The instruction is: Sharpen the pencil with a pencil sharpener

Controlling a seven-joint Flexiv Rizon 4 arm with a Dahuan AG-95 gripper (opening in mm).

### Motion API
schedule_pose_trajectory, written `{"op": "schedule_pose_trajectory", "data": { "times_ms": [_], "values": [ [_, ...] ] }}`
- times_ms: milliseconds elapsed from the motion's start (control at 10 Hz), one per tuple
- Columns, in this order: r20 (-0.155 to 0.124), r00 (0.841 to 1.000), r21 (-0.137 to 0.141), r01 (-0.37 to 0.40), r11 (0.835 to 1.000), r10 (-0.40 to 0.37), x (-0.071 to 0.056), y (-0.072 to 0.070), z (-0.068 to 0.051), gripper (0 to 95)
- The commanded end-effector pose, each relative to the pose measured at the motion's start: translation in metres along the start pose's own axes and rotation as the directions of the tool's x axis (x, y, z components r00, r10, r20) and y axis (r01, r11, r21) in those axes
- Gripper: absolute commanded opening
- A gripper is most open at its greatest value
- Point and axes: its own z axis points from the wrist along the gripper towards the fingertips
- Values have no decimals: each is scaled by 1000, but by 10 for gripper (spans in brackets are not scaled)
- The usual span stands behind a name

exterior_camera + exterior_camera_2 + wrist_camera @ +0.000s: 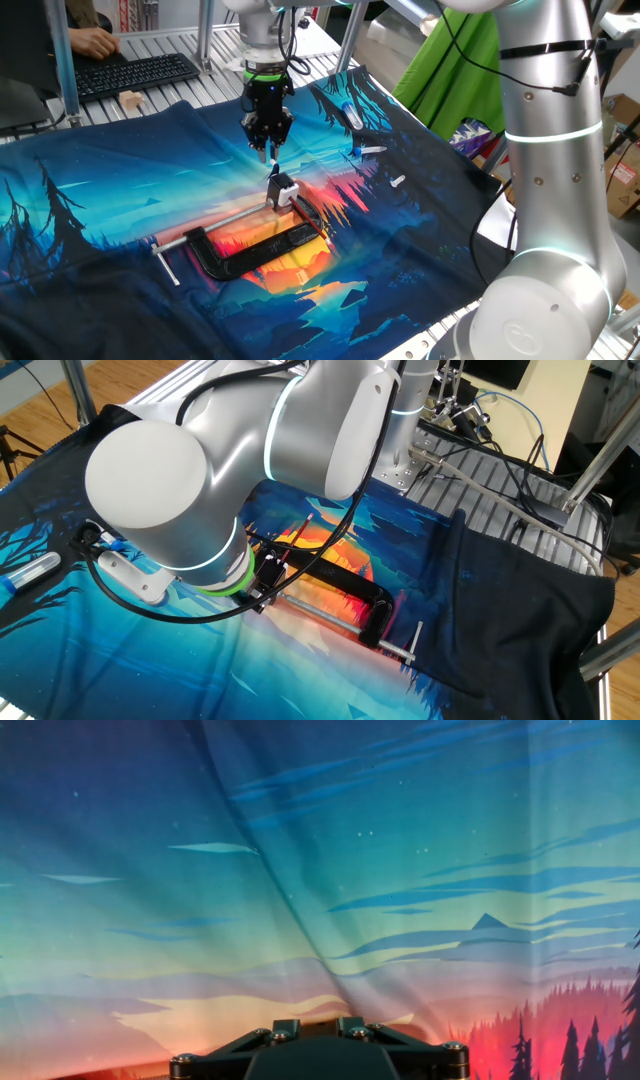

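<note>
While the claw [270, 150] hangs above the middle of the cloth-covered counter [120, 220], the sharpener [282, 190] is seen directly beneath it and a little nearer, a small white-and-black block held at the jaw end of the black clamp [250, 250]. A thin dark stick, taken to be the sharpener's crank handle, appears to be at the slightly open fingertips, not yet gripped, pointing almost straight down, its lower end joined to the sharpener. The long axis of the pencil, the red stick in the sharpener, is judged far from vertical, and the sharpener lies below the claw and slightly toward the near side. From the other fixed view the claw is partly hidden behind the arm; its black fingers, the clamp and a thin pale rod on the orange cloth are shown. In the hand view nothing but cloth is seen ahead of the claw body. Closing the fingers on the sharpener's handle is what the next move is thought to call for.
</note>
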Motion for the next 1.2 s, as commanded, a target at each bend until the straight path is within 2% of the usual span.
{"op": "schedule_pose_trajectory", "data": {
  "times_ms": [100,1200],
  "values": [
    [-1,1000,0,10,1000,-10,0,0,1,0],
    [0,1000,4,16,1000,-16,0,0,1,0]
  ]
}}
